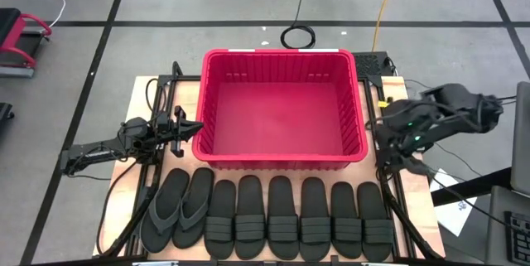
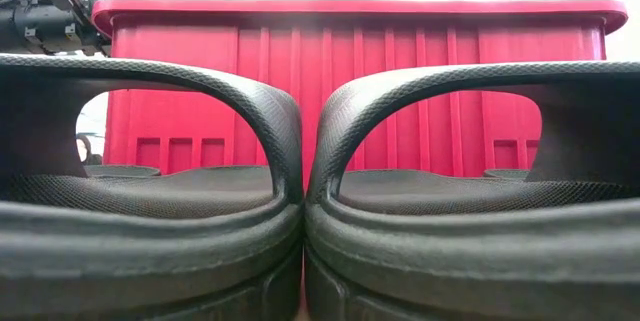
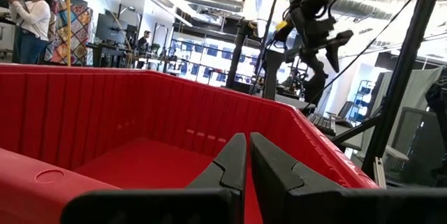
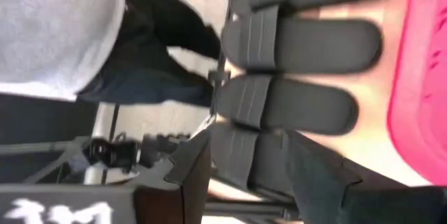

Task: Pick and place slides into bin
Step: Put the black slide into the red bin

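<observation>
You have 8 slides (image 1: 269, 218) lying side by side in 1 row along the table's near edge, directly in front of the bin (image 1: 282, 160). Each slide's long axis runs from the near edge toward the bin, so the row itself runs across the table, parallel to the bin's long front wall. The 2 thong slides (image 1: 176, 209) sit at the left end and lean slightly, their far ends tipped to the right; the 6 ribbed-strap slides stand straight beside them, packed edge to edge. The bin sits square in the middle of the table with nothing visible inside it. Your right gripper (image 4: 244, 165) hangs off the bin's right end, above the right end of the row, and its fingers are spread, with the last slide (image 4: 241, 155) seen between them; you cannot tell whether they touch it. Your left gripper (image 3: 247, 155) waits beside the bin's left wall, its fingers pressed nearly together and holding nothing, well apart from the row.
</observation>
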### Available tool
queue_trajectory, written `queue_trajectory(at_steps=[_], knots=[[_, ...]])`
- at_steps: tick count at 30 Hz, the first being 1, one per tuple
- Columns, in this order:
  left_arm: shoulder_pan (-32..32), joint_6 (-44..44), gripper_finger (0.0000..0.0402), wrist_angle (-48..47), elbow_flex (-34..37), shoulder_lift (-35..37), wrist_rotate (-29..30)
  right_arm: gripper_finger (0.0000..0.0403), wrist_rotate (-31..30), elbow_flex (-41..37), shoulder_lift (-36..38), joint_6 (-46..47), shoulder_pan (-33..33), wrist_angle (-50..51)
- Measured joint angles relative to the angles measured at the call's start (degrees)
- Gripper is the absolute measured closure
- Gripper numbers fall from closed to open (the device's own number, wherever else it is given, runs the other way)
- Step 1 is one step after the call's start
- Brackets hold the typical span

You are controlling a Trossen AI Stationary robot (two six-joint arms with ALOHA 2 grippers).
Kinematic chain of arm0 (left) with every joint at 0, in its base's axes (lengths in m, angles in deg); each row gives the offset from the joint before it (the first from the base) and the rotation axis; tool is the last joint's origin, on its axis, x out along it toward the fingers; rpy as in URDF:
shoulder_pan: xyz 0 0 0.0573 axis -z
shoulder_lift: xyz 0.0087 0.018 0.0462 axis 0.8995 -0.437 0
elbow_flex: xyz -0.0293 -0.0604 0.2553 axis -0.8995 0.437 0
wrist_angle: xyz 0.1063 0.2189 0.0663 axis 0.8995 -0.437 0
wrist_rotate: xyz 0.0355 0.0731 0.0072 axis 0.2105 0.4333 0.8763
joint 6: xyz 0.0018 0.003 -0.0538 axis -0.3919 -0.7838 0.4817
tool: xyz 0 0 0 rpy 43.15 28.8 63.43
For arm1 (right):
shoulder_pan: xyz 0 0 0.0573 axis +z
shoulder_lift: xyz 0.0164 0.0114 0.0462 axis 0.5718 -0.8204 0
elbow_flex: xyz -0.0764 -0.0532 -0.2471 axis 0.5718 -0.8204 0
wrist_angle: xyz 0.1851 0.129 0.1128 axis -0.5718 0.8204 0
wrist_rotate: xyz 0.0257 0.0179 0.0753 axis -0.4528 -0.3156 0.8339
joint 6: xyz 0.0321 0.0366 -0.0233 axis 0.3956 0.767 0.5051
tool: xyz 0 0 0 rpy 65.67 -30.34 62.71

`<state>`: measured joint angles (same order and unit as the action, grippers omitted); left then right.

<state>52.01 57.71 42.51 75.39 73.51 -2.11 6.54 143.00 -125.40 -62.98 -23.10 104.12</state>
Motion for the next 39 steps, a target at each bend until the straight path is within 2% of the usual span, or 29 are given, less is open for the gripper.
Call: queue_trajectory(at_steps=[5, 11, 26, 32, 39], knots=[[-0.02, -0.35, 0.0378, 0.00, 0.00, 0.00, 0.03, 0.0221, 1.68, -5.78, -0.49, -1.34, 1.88, -0.14], [-0.01, -0.60, 0.0378, -0.11, 0.02, 0.00, 0.14, 0.0201, 7.49, -17.00, 1.49, -1.52, 5.00, -2.54], [-0.02, -1.91, 0.0378, -0.20, 0.00, 0.00, 0.21, 0.0190, 16.45, -46.84, 5.87, 18.50, 13.37, -39.94], [0.01, -4.07, 0.0378, -0.33, 0.01, 0.00, 0.24, 0.0190, 16.01, -55.46, 6.09, 31.13, 19.97, -60.74], [0.00, -4.76, 0.0378, -0.63, 0.00, -0.02, 0.29, 0.0190, 7.10, -62.32, 6.13, 40.34, 24.71, -65.73]])
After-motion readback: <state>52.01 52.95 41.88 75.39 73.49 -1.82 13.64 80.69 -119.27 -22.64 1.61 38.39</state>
